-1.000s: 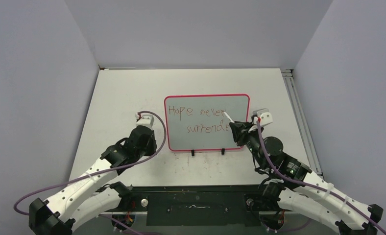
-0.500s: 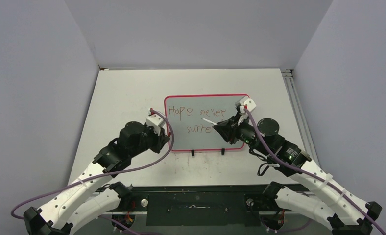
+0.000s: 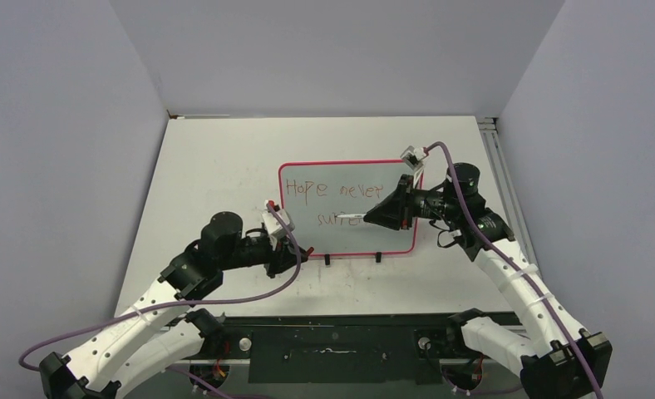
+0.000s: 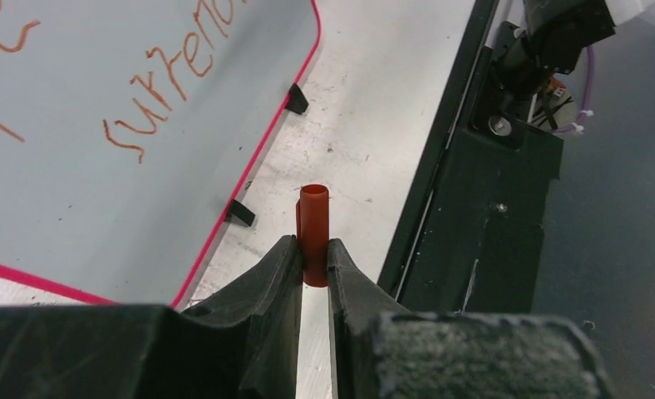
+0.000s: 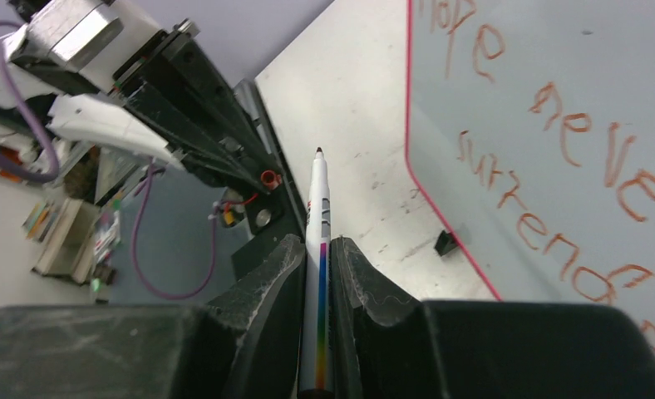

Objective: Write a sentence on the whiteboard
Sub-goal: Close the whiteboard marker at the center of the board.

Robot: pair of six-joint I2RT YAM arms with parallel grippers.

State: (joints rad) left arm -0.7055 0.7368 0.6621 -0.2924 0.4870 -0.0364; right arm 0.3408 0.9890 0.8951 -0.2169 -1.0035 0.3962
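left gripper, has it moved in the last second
Yes. The left gripper has swung right and down in the top view, from beside the whiteboard's left edge to its near-left corner, shut on a cap.

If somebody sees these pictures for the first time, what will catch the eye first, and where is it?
First comes the whiteboard with its pink-red frame, in the middle of the table, bearing shaky reddish writing in two lines that starts "Hope never". Next, the right hand is shut on a white marker, seen over the board's lower line in the top view. The left hand, by the board's near left corner, pinches a red cap.
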